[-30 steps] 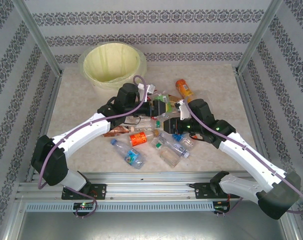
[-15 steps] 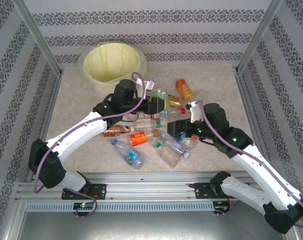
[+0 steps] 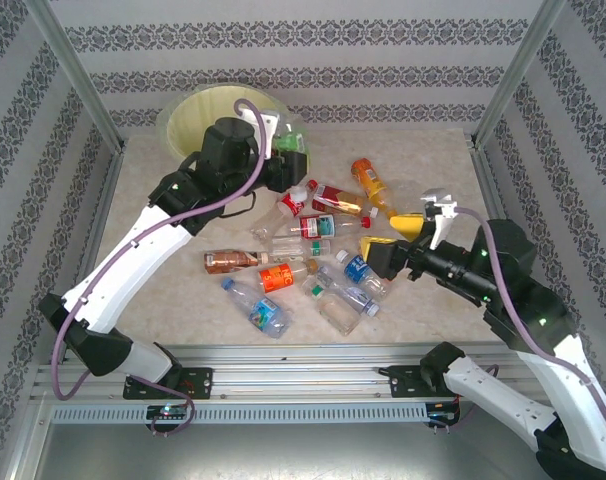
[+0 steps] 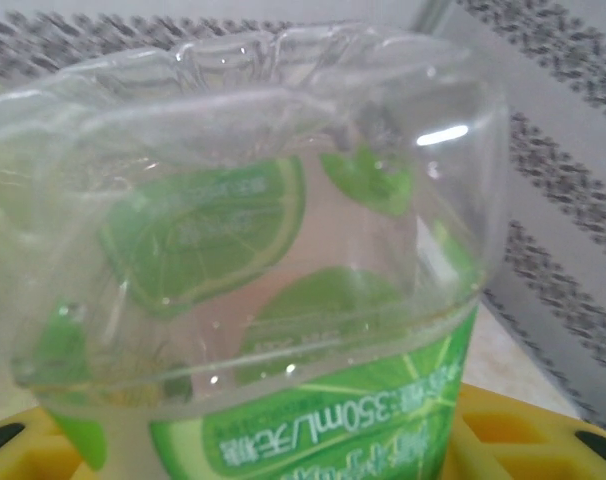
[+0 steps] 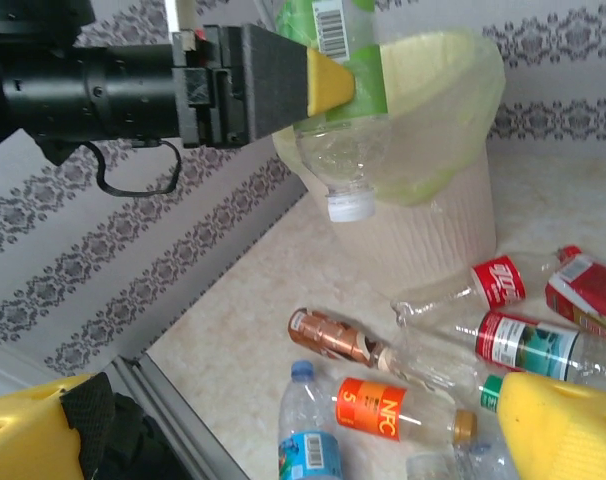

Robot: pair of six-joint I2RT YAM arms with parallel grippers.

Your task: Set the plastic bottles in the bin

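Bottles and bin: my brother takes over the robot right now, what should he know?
Left gripper: shut on the green-label bottle, cap down, right beside the rim of the bin.
Right gripper: open and empty, over the right side of the loose bottles.
About ten of them lie in the middle of the table, among them the orange-label bottle and the brown bottle.
Done: one bottle lifted, not yet dropped.
Left: drop it in the bin, then fetch the rest.
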